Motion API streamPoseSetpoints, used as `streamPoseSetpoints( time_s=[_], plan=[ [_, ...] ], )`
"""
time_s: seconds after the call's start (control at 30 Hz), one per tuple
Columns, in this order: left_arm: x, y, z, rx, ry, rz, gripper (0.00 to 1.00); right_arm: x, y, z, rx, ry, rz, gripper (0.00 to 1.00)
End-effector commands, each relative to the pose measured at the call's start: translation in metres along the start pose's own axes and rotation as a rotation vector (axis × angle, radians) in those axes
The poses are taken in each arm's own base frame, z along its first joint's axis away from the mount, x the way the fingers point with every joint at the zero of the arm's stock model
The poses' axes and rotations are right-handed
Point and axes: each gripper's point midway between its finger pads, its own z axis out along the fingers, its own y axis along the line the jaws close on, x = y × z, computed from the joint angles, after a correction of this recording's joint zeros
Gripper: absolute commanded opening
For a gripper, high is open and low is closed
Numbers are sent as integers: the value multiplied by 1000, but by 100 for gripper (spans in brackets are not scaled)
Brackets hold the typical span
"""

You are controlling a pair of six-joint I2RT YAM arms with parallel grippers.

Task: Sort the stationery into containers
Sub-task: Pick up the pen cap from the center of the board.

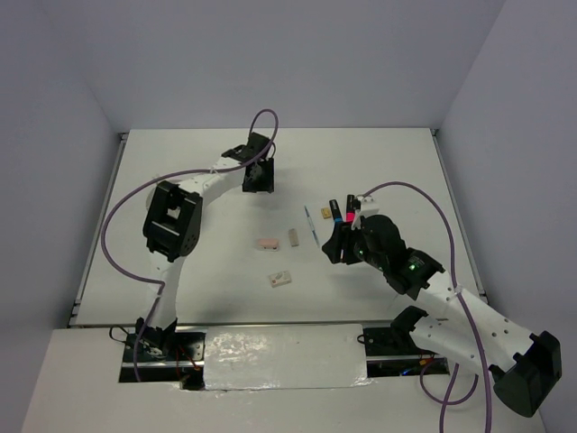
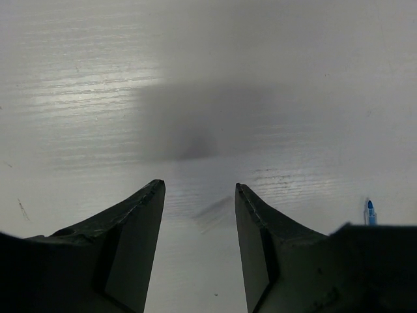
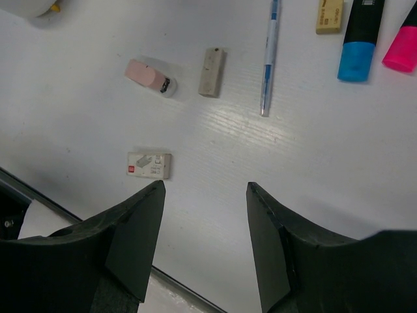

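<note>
Left gripper [image 2: 199, 184], far over bare table [image 2: 195, 65], and right gripper [image 3: 205, 184], above the stationery [image 3: 148, 75] mid-table, both gape empty; the pen [image 3: 268, 59] lies near the tan eraser [image 3: 212, 72] and blue highlighter [image 3: 357, 39], so a skewed descent could knock neighbours.

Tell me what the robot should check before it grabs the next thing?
1. Right gripper open with nothing in it: ok.
2. Left gripper open with nothing in it: ok.
3. Pink eraser lying free, apart from the tan eraser: ok.
4. Pen not touching the blue highlighter: ok.
5. Container in sight for dropping things in: cannot tell, none shows clearly.
</note>
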Motion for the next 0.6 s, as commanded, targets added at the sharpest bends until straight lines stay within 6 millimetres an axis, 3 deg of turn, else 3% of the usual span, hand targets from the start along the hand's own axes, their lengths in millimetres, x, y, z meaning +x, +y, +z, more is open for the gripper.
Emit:
streamPoseSetpoints(
  time_s=[0.0,0.27,0.57],
  plan=[
    [4,-10,5,-8,0,36,59,-5,2,1,-12,-28,5,61],
    [37,-12,10,-58,49,67,57,-4,3,1,-21,-25,8,61],
    [39,-26,13,-12,39,102,57,-5,1,-2,-15,-35,5,61]
  ],
)
